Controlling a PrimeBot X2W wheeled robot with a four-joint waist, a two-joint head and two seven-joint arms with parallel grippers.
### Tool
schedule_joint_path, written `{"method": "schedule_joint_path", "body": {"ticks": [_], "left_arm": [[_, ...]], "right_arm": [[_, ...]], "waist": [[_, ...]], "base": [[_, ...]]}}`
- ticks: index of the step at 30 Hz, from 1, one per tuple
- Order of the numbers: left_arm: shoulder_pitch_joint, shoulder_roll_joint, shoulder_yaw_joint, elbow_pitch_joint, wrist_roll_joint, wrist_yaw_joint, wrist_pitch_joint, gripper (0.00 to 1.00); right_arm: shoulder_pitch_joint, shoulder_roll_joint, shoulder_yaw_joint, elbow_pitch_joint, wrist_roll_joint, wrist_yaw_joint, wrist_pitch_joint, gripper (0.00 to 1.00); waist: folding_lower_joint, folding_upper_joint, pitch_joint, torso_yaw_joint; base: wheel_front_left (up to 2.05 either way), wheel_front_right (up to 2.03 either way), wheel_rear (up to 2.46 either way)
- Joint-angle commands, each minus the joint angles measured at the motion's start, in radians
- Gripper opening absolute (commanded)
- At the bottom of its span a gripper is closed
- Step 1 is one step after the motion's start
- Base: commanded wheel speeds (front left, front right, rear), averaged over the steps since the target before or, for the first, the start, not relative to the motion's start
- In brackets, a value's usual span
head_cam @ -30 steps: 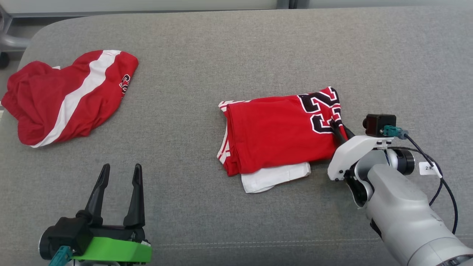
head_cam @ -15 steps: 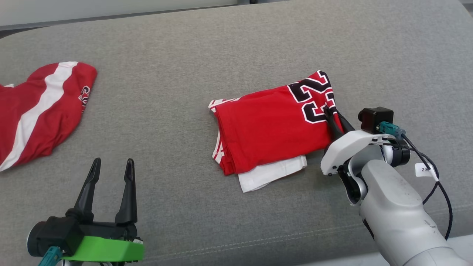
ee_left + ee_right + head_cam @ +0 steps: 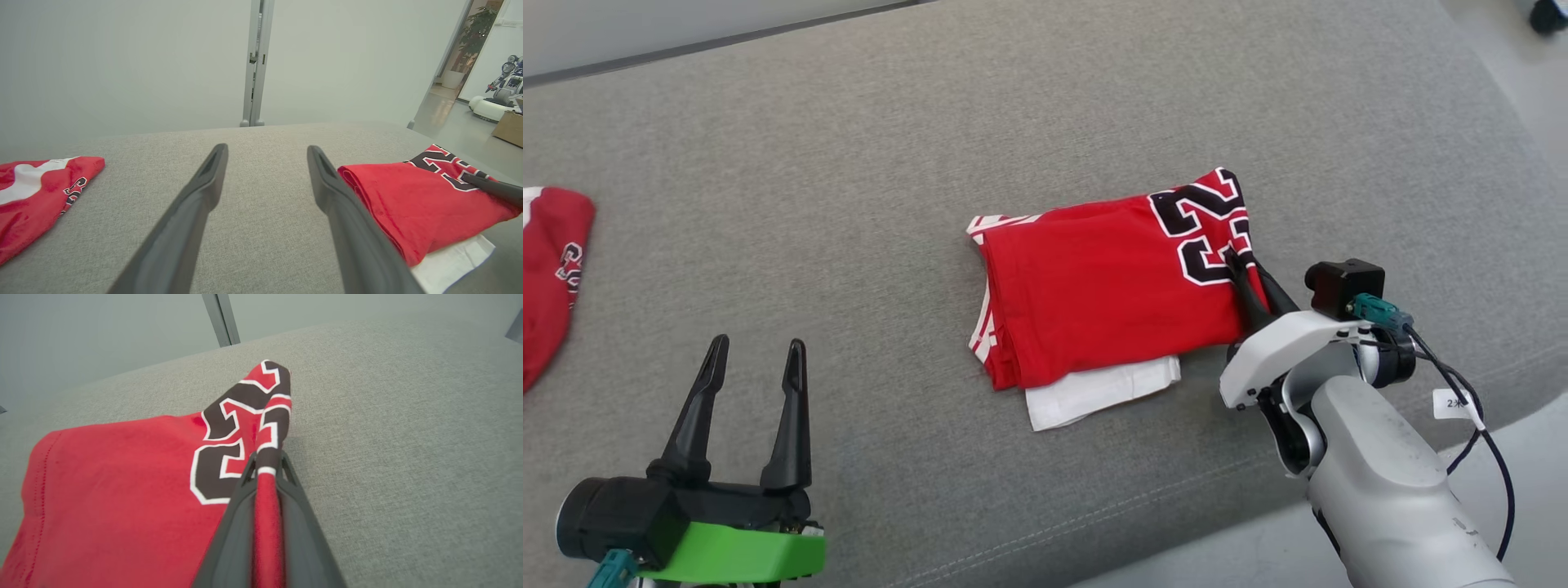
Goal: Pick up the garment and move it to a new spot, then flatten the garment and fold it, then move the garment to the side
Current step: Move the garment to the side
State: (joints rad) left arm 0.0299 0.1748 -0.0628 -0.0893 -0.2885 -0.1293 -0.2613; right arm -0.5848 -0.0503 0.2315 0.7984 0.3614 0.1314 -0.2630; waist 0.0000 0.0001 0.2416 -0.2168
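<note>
A folded red jersey [image 3: 1103,298] with black-and-white numbers lies on the grey cushion [image 3: 1045,122], a white layer poking out at its near edge. My right gripper [image 3: 1240,263] is shut on the jersey's right edge; the right wrist view has the red cloth [image 3: 267,498] pinched between the two fingers. In the left wrist view the jersey [image 3: 412,200] sits to the right. My left gripper [image 3: 754,353] stands open at the lower left over bare cushion, nothing between its fingers [image 3: 200,196].
A second red garment [image 3: 551,278] with a white stripe lies at the far left edge, and in the left wrist view that garment [image 3: 36,196] is at the left. The cushion's front edge and the floor [image 3: 1503,457] are close on the right.
The head camera has turned right, so everything slides left in view. The right gripper stays shut on the jersey's edge; the jersey appears shifted slightly with it. The left gripper stays open.
</note>
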Motion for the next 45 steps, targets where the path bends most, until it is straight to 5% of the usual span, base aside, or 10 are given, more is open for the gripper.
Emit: {"method": "schedule_joint_path", "body": {"ticks": [1,18,31,45], "left_arm": [[0.010,0.011,0.002,-0.008,0.000,-0.002,-0.004,1.00],[0.011,0.048,-0.009,-0.056,0.005,-0.003,-0.003,1.00],[-0.070,0.148,-0.040,-0.122,-0.048,-0.001,-0.003,1.00],[-0.154,0.244,-0.047,-0.224,-0.101,-0.001,-0.003,1.00]], "right_arm": [[0.012,-0.001,0.006,-0.011,0.011,-0.002,-0.004,0.00],[0.019,-0.001,0.013,-0.064,0.017,-0.002,-0.004,0.00],[-0.181,-0.001,-0.091,-0.086,-0.148,-0.002,-0.004,0.00],[-0.396,-0.012,-0.405,-0.070,-0.418,-0.002,-0.004,0.00]], "waist": [[0.0000,-0.0001,0.015,-0.060],[0.0000,-0.0001,0.058,-0.175],[0.0000,-0.0001,0.198,-0.086],[0.0000,-0.0001,0.342,0.009]], "base": [[0.00,0.00,0.00],[0.00,0.00,0.00],[0.00,0.00,0.00],[0.00,0.00,0.00]]}}
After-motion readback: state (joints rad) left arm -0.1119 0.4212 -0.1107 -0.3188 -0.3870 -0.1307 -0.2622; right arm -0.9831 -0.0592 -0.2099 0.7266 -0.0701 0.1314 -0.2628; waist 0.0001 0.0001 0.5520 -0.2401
